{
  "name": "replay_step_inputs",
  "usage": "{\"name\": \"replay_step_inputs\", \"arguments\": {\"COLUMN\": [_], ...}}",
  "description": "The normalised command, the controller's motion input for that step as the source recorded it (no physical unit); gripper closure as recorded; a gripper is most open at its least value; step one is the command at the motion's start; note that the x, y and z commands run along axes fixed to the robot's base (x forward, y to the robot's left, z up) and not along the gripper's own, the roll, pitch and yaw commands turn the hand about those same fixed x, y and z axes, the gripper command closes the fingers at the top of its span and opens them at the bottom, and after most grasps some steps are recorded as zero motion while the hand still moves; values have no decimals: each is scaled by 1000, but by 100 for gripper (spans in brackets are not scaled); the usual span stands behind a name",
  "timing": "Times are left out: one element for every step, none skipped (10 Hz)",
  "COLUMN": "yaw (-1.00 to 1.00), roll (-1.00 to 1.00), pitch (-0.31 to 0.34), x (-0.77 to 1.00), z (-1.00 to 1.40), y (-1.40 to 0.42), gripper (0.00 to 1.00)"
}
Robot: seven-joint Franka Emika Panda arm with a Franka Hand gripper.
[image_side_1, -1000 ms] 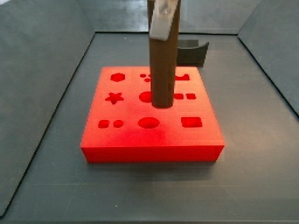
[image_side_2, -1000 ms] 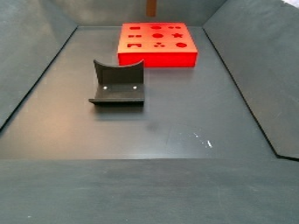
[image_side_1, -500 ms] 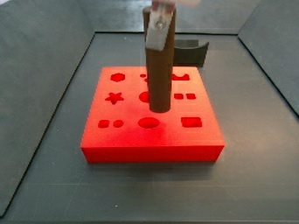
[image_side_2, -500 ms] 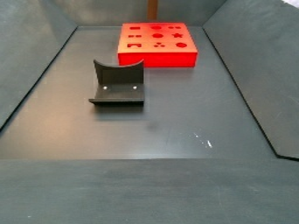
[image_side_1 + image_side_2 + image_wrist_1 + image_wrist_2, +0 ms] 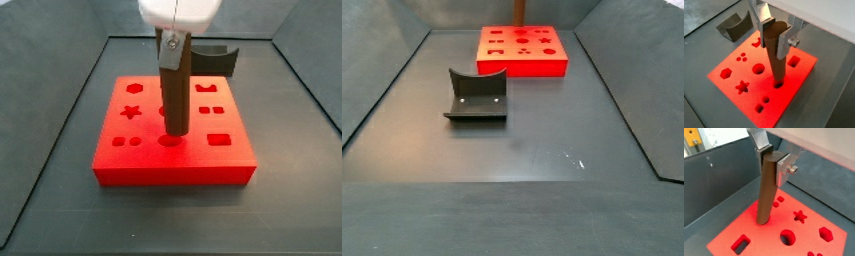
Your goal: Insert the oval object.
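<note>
My gripper (image 5: pixel 173 42) hangs over the red block (image 5: pixel 144 157) and is shut on the top of the oval object (image 5: pixel 173 90), a long dark-brown rod held upright. Its lower end stands at the oval hole in the middle of the block's front row (image 5: pixel 170 141); I cannot tell whether it has entered. Both wrist views show the gripper (image 5: pixel 774 37) (image 5: pixel 773 163) clamping the rod (image 5: pixel 777 62) (image 5: pixel 766 195) above the block (image 5: pixel 756 83) (image 5: pixel 764 234). In a side view the rod is a thin line (image 5: pixel 520 12) above the far block (image 5: pixel 523 66); the gripper is out of that frame.
A dark grey U-shaped holder (image 5: pixel 221 58) stands just behind the block, and shows in a side view (image 5: pixel 476 97) and a wrist view (image 5: pixel 736 26). Several other shaped holes dot the block. Dark walls enclose the grey floor (image 5: pixel 529 160).
The gripper has come down with the rod and shifted slightly to the left; the rod's lower end has dropped from above the middle row to the front oval hole.
</note>
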Motion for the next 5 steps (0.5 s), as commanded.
{"name": "replay_step_inputs", "arguments": {"yaw": [0, -71, 0, 0, 0], "roll": [0, -201, -361, -229, -356], "pitch": [0, 0, -81, -46, -80], "x": [0, -23, -86, -40, 0], "z": [-26, -109, -100, -97, -114], "y": [0, 0, 0, 0, 0], "gripper": [100, 100, 100, 100, 100]}}
